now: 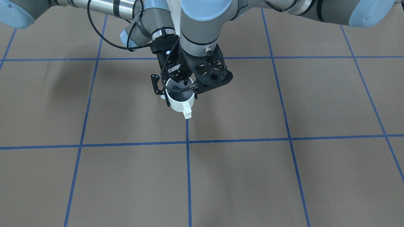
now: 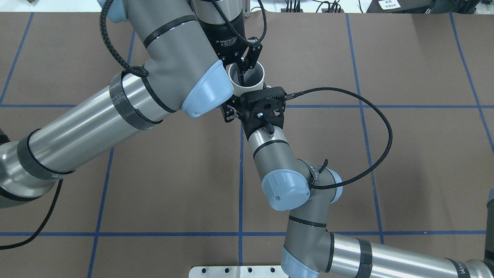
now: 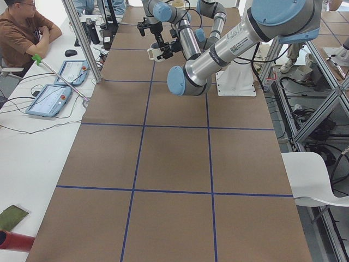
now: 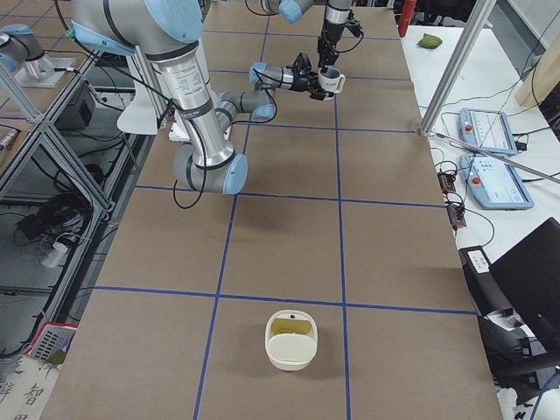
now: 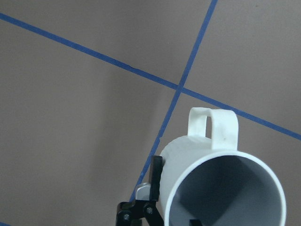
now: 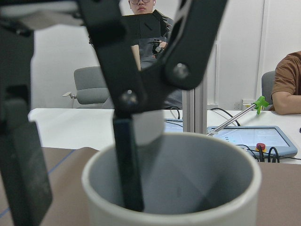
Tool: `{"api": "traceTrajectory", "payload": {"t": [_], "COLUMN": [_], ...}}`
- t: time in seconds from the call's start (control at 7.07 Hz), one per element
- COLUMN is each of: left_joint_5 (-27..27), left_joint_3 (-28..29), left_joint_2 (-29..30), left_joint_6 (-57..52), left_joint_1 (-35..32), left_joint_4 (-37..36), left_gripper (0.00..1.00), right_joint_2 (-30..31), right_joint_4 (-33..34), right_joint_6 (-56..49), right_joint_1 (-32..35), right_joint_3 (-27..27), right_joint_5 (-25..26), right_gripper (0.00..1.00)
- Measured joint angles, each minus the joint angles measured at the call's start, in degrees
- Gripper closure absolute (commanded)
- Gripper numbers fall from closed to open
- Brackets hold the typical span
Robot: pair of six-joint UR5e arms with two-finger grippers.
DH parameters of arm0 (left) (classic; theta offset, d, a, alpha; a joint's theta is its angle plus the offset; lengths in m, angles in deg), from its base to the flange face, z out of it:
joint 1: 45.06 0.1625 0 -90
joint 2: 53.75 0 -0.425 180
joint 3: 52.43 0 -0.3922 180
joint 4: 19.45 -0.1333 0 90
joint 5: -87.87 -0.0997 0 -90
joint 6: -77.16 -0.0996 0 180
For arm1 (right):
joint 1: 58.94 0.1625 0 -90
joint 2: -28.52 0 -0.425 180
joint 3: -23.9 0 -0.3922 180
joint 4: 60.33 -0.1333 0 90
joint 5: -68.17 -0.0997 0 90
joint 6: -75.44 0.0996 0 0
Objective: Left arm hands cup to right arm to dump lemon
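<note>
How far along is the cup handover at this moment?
Done: the right gripper holds the cup upright by its body. In hand: the left gripper straddles the cup's rim from above, one finger inside; it hasn't closed yet. Left: the left gripper must close on the rim, then the right gripper must release. The cup's bottom is hidden.

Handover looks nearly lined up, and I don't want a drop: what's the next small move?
Probably close the left hand on the cup's rim. Its fingers flank the cup wall with a gap showing, so only the right hand, gripping the body, holds the cup off the table.
</note>
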State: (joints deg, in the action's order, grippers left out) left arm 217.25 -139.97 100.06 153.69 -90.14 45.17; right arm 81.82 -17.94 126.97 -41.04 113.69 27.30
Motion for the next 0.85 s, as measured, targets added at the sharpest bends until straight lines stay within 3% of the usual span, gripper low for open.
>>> {"api": "traceTrajectory", "payload": {"t": [0.42, 0.71, 0.85], "left_joint_5": [-0.06, -0.07, -0.03], "left_joint_3": [0.00, 0.00, -0.01], "left_joint_2": [0.00, 0.05, 0.10], "left_joint_6": [0.00, 0.07, 0.10], "left_joint_1": [0.00, 0.01, 0.05], "left_joint_4": [0.01, -0.02, -0.02], "left_gripper": [0.59, 0.89, 1.00], "right_joint_2": [0.79, 0.62, 0.57], "right_joint_4": [-1.74, -2.01, -2.04], "right_joint_6": [-0.08, -0.10, -0.11], "right_joint_1": [-0.45, -0.56, -0.58], "right_joint_3": [0.59, 0.63, 0.64], "right_joint_5": [0.00, 0.02, 0.06], "right_gripper": [0.33, 0.33, 0.23]}}
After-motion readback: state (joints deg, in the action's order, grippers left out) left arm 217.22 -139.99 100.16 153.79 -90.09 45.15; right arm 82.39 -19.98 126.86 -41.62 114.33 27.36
